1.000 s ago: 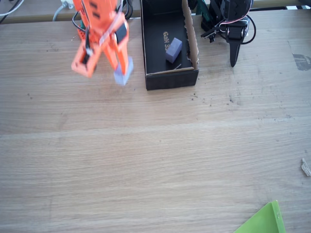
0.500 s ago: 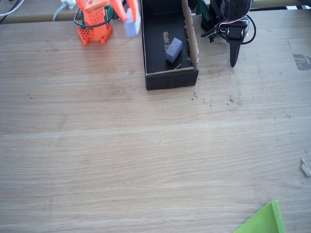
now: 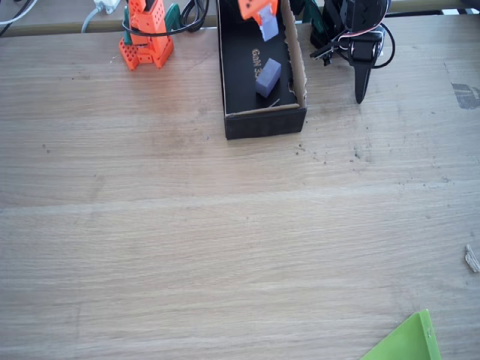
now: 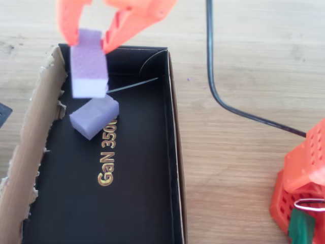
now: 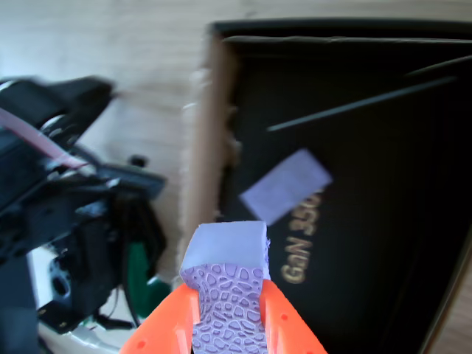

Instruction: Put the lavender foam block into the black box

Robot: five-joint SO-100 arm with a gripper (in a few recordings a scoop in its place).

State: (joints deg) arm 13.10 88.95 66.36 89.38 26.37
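Observation:
My orange gripper (image 3: 262, 16) is shut on a lavender foam block (image 3: 269, 27) and holds it over the far end of the black box (image 3: 264, 124). In the overhead view the gripper (image 4: 90, 38) pinches the top of the held block (image 4: 88, 68), which hangs above the box's floor (image 4: 137, 178) near the torn brown wall. A second lavender block (image 4: 94, 117) lies flat inside the box, also seen as the lying block (image 3: 268, 77). The wrist view has the gripper (image 5: 228, 295) clamping the held block (image 5: 225, 276), with the lying block (image 5: 286, 186) below it in the box (image 5: 383, 184).
The arm's orange base (image 3: 146, 37) stands left of the box at the table's far edge. A black cable (image 4: 228, 101) runs across the wood right of the box in the wrist view. A green sheet (image 3: 409, 341) pokes in at the near right corner.
The gripper, still holding the block, swung from the table left of the box, back and to the right, and is now over the box's far end.

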